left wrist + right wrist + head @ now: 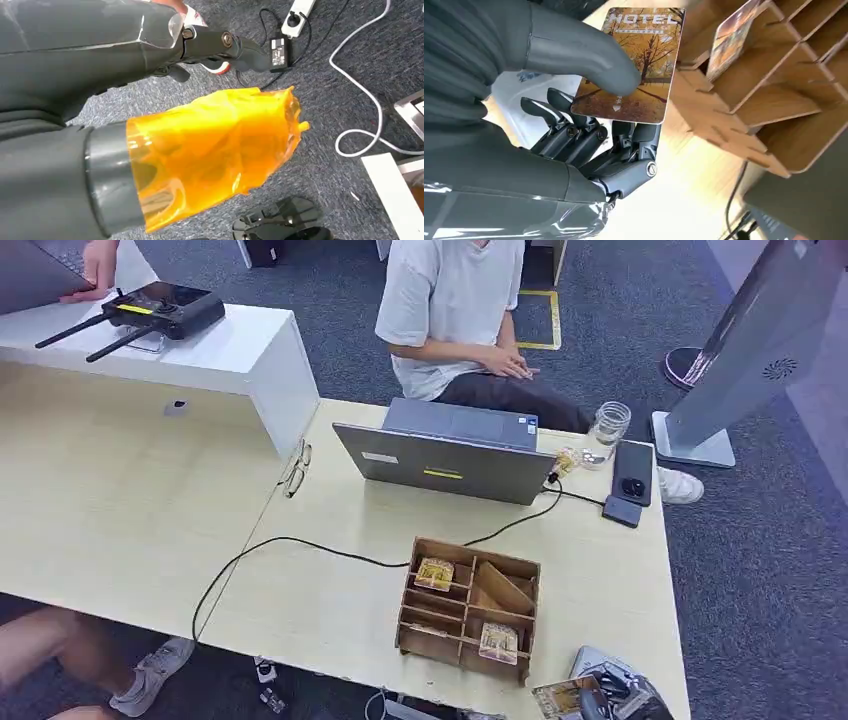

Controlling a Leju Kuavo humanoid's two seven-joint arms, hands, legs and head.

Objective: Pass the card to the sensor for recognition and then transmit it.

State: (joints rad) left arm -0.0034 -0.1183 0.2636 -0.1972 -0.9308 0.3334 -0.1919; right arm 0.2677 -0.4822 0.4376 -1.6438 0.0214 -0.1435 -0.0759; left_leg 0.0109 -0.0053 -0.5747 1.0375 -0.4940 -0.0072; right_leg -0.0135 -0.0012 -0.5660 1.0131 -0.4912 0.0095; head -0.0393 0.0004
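— What sits around the work spot?

— A pale counter (120,510) carries a wooden compartment box (468,608) near its front edge, with cards standing in two of its compartments. Behind the box a grey laptop (445,455) stands open, its black cable (300,545) running left across the counter. A glass jar (608,428), a phone and a small dark card reader lie to the far right. A person (460,315) sits beyond the laptop.

— And the card?

— The hotel card (634,65) is at the near right corner, just right of the box, held above the counter. Its printed face shows in the right wrist view, long axis running up from the fingers, "HOTEL" at the free end.

— The hands?

— The right hand (594,120) pinches the card, thumb (589,57) on the face, fingers (574,132) curled behind. The left hand (200,150) hangs over the grey floor, a thick part wrapped in orange film; I cannot tell its state.
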